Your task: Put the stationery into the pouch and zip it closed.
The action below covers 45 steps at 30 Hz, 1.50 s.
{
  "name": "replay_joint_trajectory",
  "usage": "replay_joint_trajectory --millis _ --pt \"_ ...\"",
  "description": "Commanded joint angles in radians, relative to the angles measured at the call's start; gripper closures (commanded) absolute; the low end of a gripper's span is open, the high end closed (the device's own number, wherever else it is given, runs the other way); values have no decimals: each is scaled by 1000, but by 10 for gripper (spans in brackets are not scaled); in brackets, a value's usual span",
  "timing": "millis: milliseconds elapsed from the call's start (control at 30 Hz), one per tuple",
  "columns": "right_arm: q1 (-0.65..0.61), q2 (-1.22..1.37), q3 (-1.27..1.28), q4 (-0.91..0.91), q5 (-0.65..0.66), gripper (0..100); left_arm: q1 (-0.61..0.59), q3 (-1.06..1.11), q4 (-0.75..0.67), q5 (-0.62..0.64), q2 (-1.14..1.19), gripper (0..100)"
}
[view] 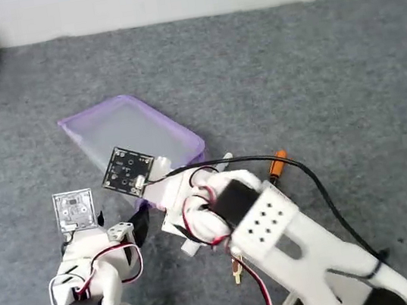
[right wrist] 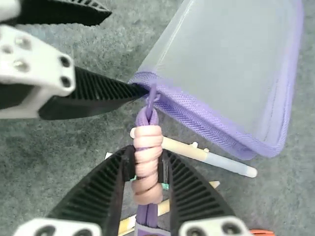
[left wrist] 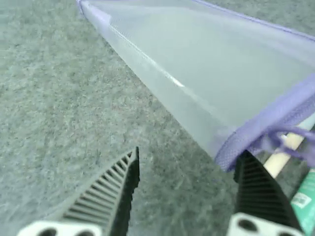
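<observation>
Right wrist view: right pincer is clamped on the pink zipper pull of the purple pouch, which lies on the grey mat. Left pincer gapes wide at the pouch corner. Pens lie outside, so this is probably the opening step. Next: draw the pull along the zip, corner braced.

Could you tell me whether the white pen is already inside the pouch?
No, the white pen lies on the grey mat outside the purple pouch, beside its edge.

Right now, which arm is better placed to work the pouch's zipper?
Right. The right gripper is shut on the pink zipper pull at the pouch corner. The left gripper is open at that corner, probably better suited to bracing.
</observation>
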Motion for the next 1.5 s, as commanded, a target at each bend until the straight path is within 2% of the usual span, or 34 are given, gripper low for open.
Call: replay_joint_trajectory --millis 0,300,500,700,1067,1167,1233,1400,1467 --pt "16 -93 -11 18 -9 989 0 1 -43 5 -15 699" --pt "1 -104 23 24 -9 989 -2 2 -43 8 -15 713" --pt "-19 -114 26 58 -5 989 -14 5 -110 2 -15 867" --pt "-21 -105 32 61 -5 989 -29 2 -120 2 -15 990" --pt "39 -116 75 59 -3 989 -21 2 -87 0 -15 987" --pt "39 -117 75 59 -3 989 -20 -4 -86 -57 -15 982" --pt "39 -120 75 61 -3 989 -20 -28 -69 -75 -15 939" --pt "41 -240 71 116 -2 989 -20 -56 26 -38 -15 728" --pt "41 -312 75 130 -2 989 -20 -73 51 -23 -15 705"
